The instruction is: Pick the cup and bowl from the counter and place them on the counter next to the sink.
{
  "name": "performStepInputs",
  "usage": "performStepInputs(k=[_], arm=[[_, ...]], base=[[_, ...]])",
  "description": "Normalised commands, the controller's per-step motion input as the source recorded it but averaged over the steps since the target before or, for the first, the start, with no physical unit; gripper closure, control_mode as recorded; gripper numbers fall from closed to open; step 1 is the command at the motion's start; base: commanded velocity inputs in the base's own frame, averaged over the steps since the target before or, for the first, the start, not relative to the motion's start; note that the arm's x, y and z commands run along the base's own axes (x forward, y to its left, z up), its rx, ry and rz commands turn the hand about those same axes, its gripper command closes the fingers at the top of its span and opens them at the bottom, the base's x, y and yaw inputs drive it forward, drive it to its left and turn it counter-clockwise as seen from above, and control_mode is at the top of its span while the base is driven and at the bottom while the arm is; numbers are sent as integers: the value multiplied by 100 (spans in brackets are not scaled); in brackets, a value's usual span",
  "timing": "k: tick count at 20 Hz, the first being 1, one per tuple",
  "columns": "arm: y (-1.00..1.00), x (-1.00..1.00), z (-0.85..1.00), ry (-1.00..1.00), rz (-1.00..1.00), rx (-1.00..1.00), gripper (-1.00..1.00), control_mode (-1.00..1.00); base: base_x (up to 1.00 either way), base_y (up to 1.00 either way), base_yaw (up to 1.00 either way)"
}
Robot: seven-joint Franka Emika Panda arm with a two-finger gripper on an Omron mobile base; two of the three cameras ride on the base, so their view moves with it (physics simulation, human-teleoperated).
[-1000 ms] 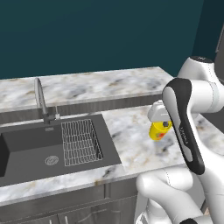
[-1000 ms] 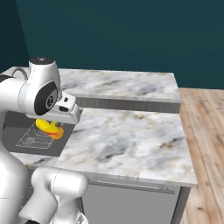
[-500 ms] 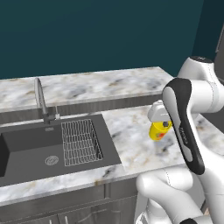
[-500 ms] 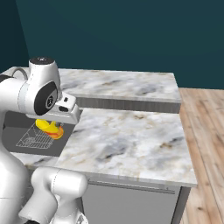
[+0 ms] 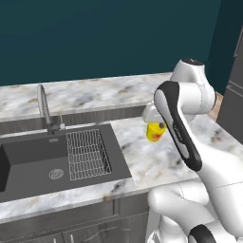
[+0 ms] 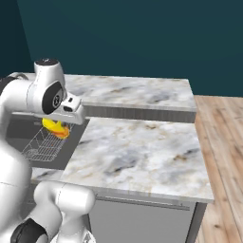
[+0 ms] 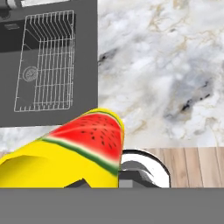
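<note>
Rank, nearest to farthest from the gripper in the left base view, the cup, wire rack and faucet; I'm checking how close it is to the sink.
1. The cup, held in the gripper over the counter.
2. The wire rack, in the sink's right part.
3. The faucet, behind the sink, farthest left.

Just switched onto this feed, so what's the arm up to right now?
The gripper is shut on the yellow cup and holds it in the air above the marble counter, just right of the sink. The cup is not yet set down. The sink's wire rack lies off to one side below it.
</note>
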Motion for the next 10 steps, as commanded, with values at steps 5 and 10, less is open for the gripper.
performStepInputs(k=[5, 10], arm=[[-5, 86, 0, 8, -4, 0, 100, -100], [-14, 58, 0, 10, -1, 0, 100, -100]], base=[[0, 0, 0], [0, 0, 0]])
